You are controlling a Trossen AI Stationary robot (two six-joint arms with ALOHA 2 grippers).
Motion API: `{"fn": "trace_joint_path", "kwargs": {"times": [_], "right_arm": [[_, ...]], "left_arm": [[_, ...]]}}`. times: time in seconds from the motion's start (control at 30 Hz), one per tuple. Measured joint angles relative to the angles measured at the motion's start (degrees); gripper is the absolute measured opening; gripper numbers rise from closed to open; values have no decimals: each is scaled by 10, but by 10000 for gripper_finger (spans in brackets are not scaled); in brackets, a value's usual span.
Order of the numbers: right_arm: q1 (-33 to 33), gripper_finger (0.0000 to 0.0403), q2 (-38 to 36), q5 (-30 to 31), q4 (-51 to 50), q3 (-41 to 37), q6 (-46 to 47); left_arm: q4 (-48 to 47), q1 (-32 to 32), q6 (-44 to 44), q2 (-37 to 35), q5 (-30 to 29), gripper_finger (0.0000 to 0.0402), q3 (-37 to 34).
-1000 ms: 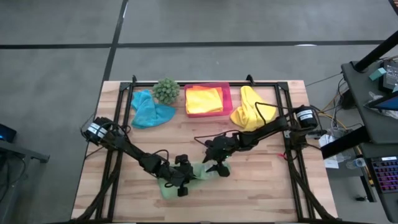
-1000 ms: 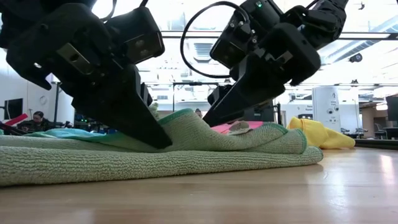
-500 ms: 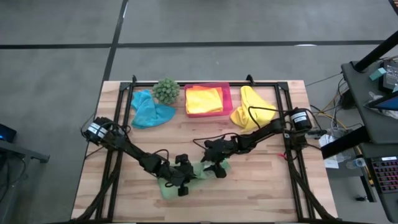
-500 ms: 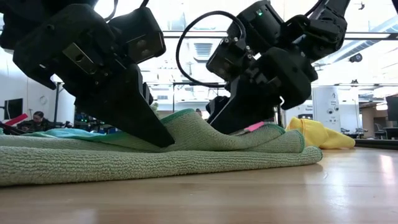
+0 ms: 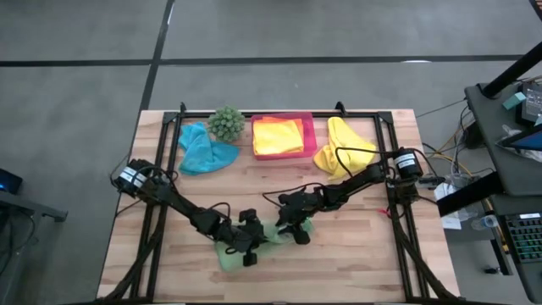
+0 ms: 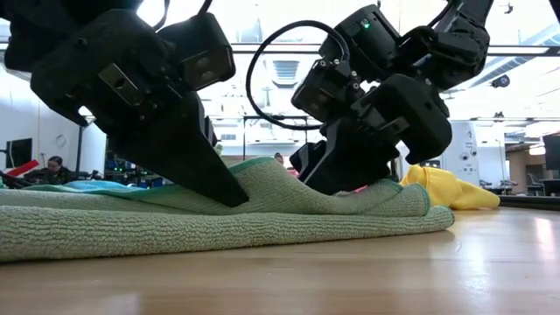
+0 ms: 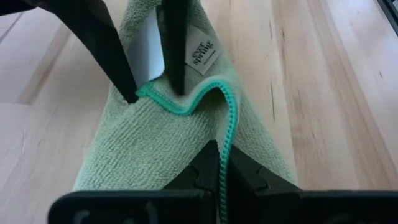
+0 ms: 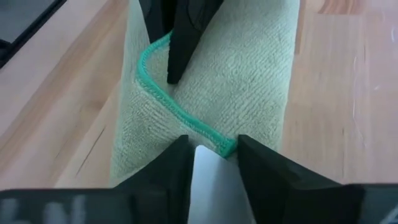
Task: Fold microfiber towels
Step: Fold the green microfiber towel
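The light green towel (image 5: 264,240) lies near the table's front middle, folded into a narrow strip with a teal hem and a white label (image 7: 202,55). My left gripper (image 5: 248,247) is shut on its hem at the left part. My right gripper (image 5: 296,232) is open at the towel's right end, with its fingertips down on the top layer on either side of the label. The teal blue towel (image 5: 203,149) and a yellow towel (image 5: 341,149) lie crumpled at the back. Another yellow towel (image 5: 278,136) lies folded in the pink tray. I cannot tell the orange one apart. My left gripper pinches the top layer's teal hem (image 7: 226,143) between its two fingers, slanting down from the table's left. The towel lies flat on the table below it. My right gripper's open fingertips (image 7: 133,94) rest on the hem of the top layer, slanting down from the right. The label (image 8: 208,167) shows between the fingers.
The pink tray (image 5: 310,134) and the round spiky green plant (image 5: 226,124) stand at the far edge. A black frame (image 5: 385,161) runs along the table's left and right sides. Bare wood lies between the green towel and the things at the back.
My right gripper has come down and a little toward the table's left, onto the towel. The towel's right edge with the label still lies on the layers below.
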Motion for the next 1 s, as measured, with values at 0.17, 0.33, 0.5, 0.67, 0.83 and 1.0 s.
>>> {"fn": "trace_joint_path", "kwargs": {"times": [0.17, 0.33, 0.5, 0.67, 0.83, 1.0], "right_arm": [[0, 74, -1, 0, 1, 0, -1], [0, 28, -4, 0, 0, 0, -2], [-3, 12, -19, 0, -9, 0, -10], [-8, 14, -32, 0, -18, 0, -14], [-8, 15, -32, 0, -18, 0, -14], [-8, 20, -32, 0, -17, 0, -15]], "left_arm": [[0, 0, 0, 0, 0, 0, 0], [-1, 0, 0, 0, 0, 0, 0], [-1, 0, 0, 0, 0, 0, 0], [-1, 0, 0, 0, 0, 0, 0], [-1, 0, 0, 0, 0, 0, 0], [-1, 0, 0, 0, 0, 0, 0]]}}
